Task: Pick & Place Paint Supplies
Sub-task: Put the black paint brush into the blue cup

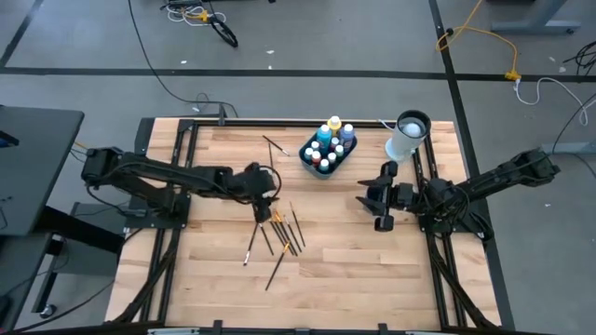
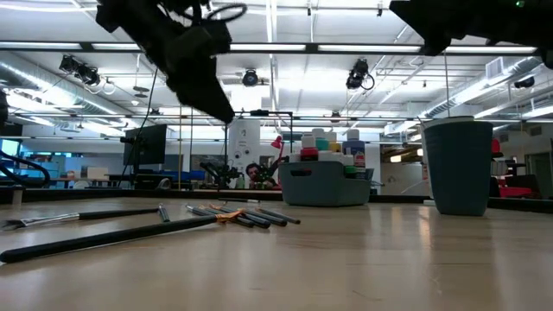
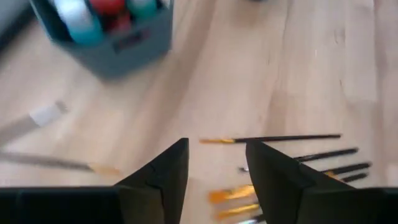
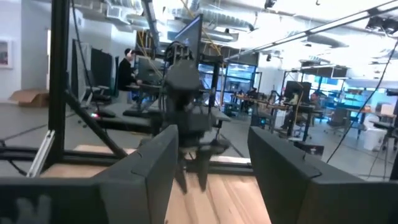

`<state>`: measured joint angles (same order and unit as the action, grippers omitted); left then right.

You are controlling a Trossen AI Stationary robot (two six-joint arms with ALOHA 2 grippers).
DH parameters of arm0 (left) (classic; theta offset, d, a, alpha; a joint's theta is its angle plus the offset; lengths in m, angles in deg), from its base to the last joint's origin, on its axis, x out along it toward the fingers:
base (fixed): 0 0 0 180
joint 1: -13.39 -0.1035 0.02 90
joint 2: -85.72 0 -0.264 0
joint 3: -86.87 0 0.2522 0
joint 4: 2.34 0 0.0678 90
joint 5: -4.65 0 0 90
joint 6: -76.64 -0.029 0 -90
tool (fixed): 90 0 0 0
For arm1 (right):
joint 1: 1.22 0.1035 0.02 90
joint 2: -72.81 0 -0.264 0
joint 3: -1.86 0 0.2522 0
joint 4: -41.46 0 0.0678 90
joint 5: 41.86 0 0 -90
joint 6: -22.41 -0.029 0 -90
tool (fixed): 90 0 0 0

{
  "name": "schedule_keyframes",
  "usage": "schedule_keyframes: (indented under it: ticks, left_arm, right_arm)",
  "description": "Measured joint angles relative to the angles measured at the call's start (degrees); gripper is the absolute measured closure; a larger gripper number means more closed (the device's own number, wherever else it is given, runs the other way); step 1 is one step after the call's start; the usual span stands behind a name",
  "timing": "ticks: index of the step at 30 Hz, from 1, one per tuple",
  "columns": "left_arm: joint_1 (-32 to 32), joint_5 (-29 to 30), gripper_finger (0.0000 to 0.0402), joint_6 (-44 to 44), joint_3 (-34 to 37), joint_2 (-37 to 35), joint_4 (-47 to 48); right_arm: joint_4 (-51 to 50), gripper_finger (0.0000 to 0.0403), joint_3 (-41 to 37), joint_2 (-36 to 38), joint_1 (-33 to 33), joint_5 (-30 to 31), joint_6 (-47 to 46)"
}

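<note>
We see the left gripper (image 1: 271,207) hanging above the table (image 1: 354,270), just on the bin's near-left side, over the upper end of the loose brushes (image 1: 282,234); in its wrist view the two dark fingers (image 3: 168,177) stand apart with bare wood between them, so it is open and holds nothing. Below and ahead of those fingers lie several brushes with orange tips (image 3: 233,194), and one long dark brush (image 3: 273,139) lies crosswise just beyond them. From the low view the brushes (image 2: 246,216) rest flat on the table in a fanned bunch, with longer ones (image 2: 104,235) stretched toward the left edge. The bin (image 1: 327,154), a small dark-blue tub, sits toward the back of the table, and the paint bottles (image 1: 332,140) stand upright inside it, with white caps showing; the left wrist view catches the bin (image 3: 118,46) with a few bottles in it. One more brush (image 1: 273,144) lies apart, just left of the bin. The right gripper (image 1: 381,202) hovers to the bin's near-right side, well clear of the brushes, its fingers (image 4: 149,171) spread wide and empty. A tall white cylinder (image 1: 407,137) stands just right of the bin.
</note>
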<state>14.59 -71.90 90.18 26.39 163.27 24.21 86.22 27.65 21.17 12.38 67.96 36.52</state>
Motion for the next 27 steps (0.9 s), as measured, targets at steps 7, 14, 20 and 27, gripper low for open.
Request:
schedule_keyframes:
  ticks: [7,14,20,27]
  left_arm:
    - [3.98,0.29,0.0225,21.64,0.00,6.07,8.98]
    - [10.17,-2.32,0.0231,37.59,0.01,11.69,15.51]
    - [13.04,7.12,0.0236,49.88,-0.02,13.60,15.08]
    - [12.63,6.25,0.0237,62.43,0.00,15.17,14.05]
  right_arm:
    - [-0.71,0.0204,0.35,-0.28,0.00,0.15,-0.15]
    - [-1.47,0.0204,0.33,-0.62,-0.02,-1.18,-0.06]
    - [-0.08,0.0204,0.33,-0.68,-0.07,-1.30,1.41]
    - [1.48,0.0204,0.30,-0.68,-0.07,-1.35,3.27]
